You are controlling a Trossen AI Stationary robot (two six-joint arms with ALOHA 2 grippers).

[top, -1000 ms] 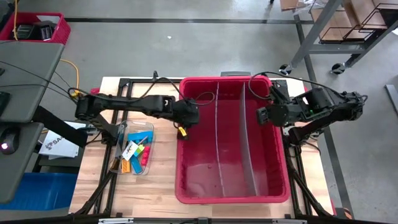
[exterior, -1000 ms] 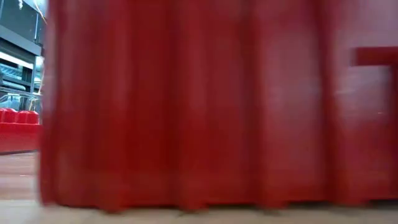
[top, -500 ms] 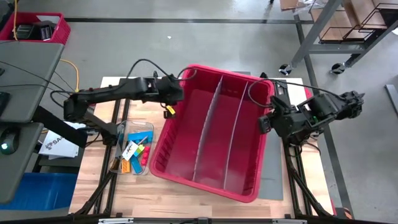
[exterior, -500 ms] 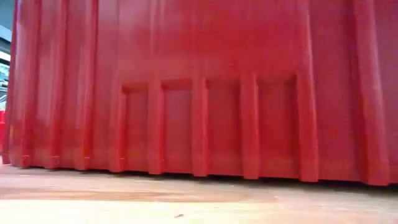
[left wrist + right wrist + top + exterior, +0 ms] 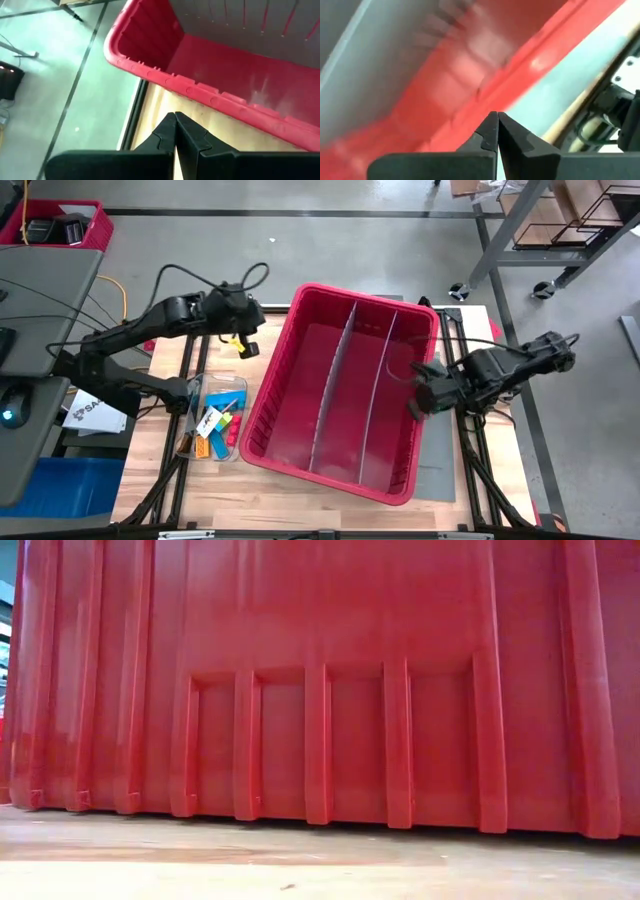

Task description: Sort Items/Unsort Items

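The items (image 5: pixel 214 425), small orange, blue, yellow and red pieces, lie in a clear tray (image 5: pixel 236 442) on the table's left side. A large red bin (image 5: pixel 340 395) with two dividers stands askew in the middle; its wall (image 5: pixel 320 690) fills the low view. My left gripper (image 5: pixel 243 345) is shut and hangs off the bin's far left corner, clear of the rim (image 5: pixel 200 90). My right gripper (image 5: pixel 420 402) is shut and points down over the bin's right rim (image 5: pixel 520 75). My right gripper's shut fingertips (image 5: pixel 497 122) stand over the bin's right rim, coming from above. The blurred wrist view does not let me tell whether they touch it. My left gripper touches nothing.
A desk with a mouse (image 5: pixel 10 416) and a blue box (image 5: pixel 70 480) flank the table's left side. A red basket (image 5: pixel 55 225) sits on the floor at the far left. Bare wood (image 5: pixel 210 485) shows near the tray.
The red bin has turned clockwise on the table and slid toward the left edge, then stopped. My left gripper has drawn back from the bin's left rim toward the far left and risen. My right gripper has moved along the right rim toward the near edge and tipped down.
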